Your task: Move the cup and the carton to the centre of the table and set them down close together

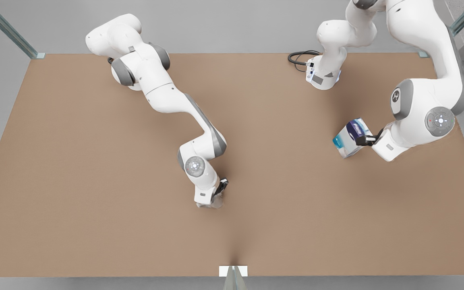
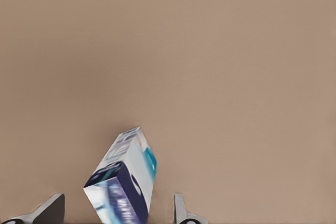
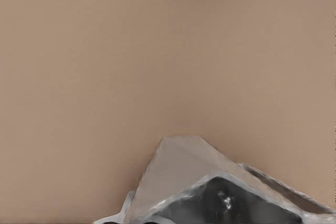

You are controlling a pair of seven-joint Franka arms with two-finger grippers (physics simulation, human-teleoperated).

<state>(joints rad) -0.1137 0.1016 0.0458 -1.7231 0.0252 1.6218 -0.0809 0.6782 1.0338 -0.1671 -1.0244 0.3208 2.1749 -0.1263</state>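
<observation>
The carton, printed white, dark blue and teal, rests on the table at the front view's right. My left gripper is open around it. In the left wrist view the carton sits between the two grey fingertips. The silvery faceted cup is low over the tabletop near the middle, slightly toward the front edge, with my right gripper shut on it from above. The right wrist view shows the cup close up, its dark mouth toward the camera.
The two arm bases stand at the table's far edge, with a black cable beside the one at the front view's right. A small white bracket sits at the near edge. Bare tan tabletop lies between cup and carton.
</observation>
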